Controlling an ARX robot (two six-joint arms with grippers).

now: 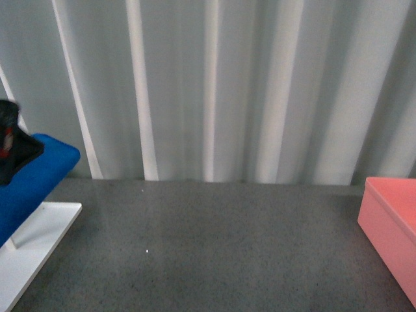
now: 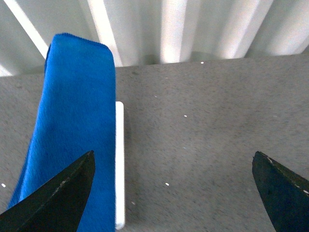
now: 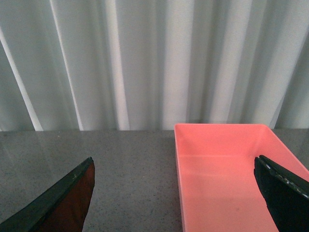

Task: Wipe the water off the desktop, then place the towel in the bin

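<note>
Fingers first: left fingers [image 2: 58, 193] spread wide, nothing between them. The right fingers [image 3: 60, 200] are likewise wide apart and hold nothing. In the left wrist view one left finger overlaps the towel [image 2: 77, 116]; contact can't be told. The other is over bare surface [image 2: 203, 125].

Edges: the surface's far edge runs straight along the foot of a white pleated curtain [image 1: 214, 84], across the whole front view. The mid surface [image 1: 214, 247] is a wide open stretch, dark grey w/ fine speckle. Only a few tiny white specks [image 1: 147, 251] lie on it; wet or dry can't be told.

Left side: the towel [image 1: 36, 179], bright blue, hangs draped above a white rack base [image 1: 39, 237] that sits on the surface at the left edge of the front view. A black part of the left arm [image 1: 10, 146] shows in front of the towel's top.

Right side: the bin [image 1: 390, 224], salmon pink, is at the right edge, well apart from the towel w/ open surface between. In the right wrist view the bin [image 3: 217, 169] lies ahead, mouth up, thick rim, far wall near the curtain.
</note>
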